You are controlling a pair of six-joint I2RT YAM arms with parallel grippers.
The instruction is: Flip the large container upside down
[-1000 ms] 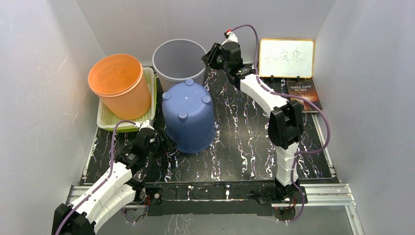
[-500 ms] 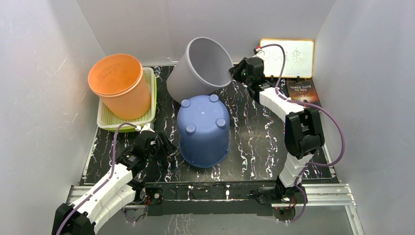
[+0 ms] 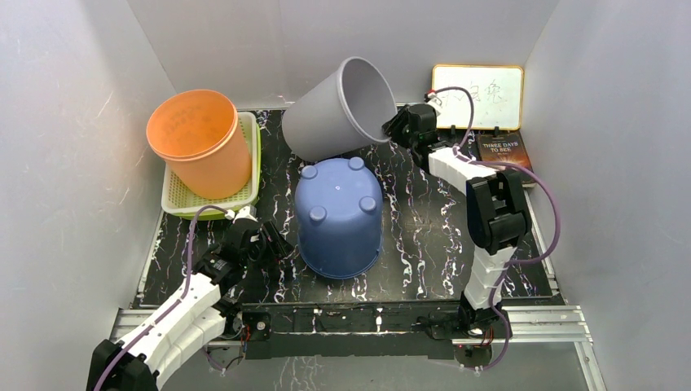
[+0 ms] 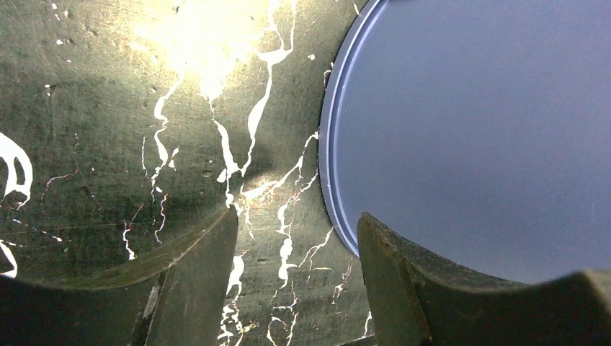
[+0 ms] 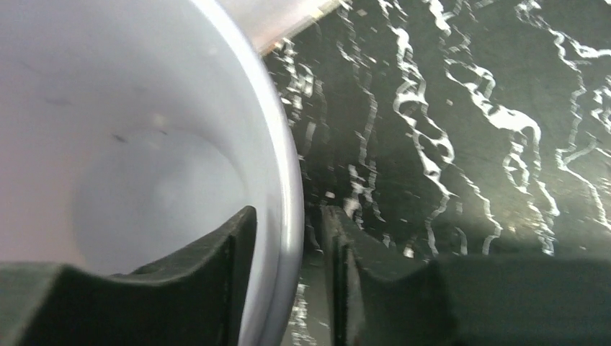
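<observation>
Grey container (image 3: 338, 110) tipped further | right pincer (image 3: 390, 129) loosely open around its rim | left pincer (image 3: 275, 242) open

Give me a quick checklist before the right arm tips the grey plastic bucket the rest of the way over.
1. Grip: right gripper loosely open around the rim of the grey plastic bucket, one finger inside, one outside: not ok.
2. Bucket fully inverted: not ok; it is tilted, mouth toward the right arm.
3. Gap to the upside-down blue plastic bucket below it: cannot tell.
4. Other arm: left gripper open, low by the blue bucket's rim, away from the grey one: ok.
5. The orange plastic bucket in the green basket stands apart: ok.
</observation>
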